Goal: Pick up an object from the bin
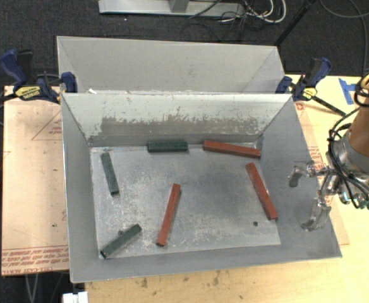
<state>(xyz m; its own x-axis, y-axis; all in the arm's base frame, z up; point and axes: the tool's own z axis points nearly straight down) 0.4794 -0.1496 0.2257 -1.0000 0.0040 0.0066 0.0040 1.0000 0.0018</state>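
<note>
Lowest in your frame, a dark green block point(120, 240) lies slanted at the bin's point(172, 267) lower left, with a thin red stick point(168, 214) beside it. Your gripper point(303, 199) hangs over the right sloping wall, spread wide, holding nothing. Nearest it lies a long red bar point(261, 190) on scuffed grey metal, with open floor to its left.

The bin point(172, 109) is dull grey sheet metal. Its floor is scuffed and speckled pale, and a scratched band runs along the far wall. The three red-brown bars point(169, 214) and three dark green bars point(167, 147) look matt and smooth. The gripper point(302, 202) is bare, bright metal.
</note>
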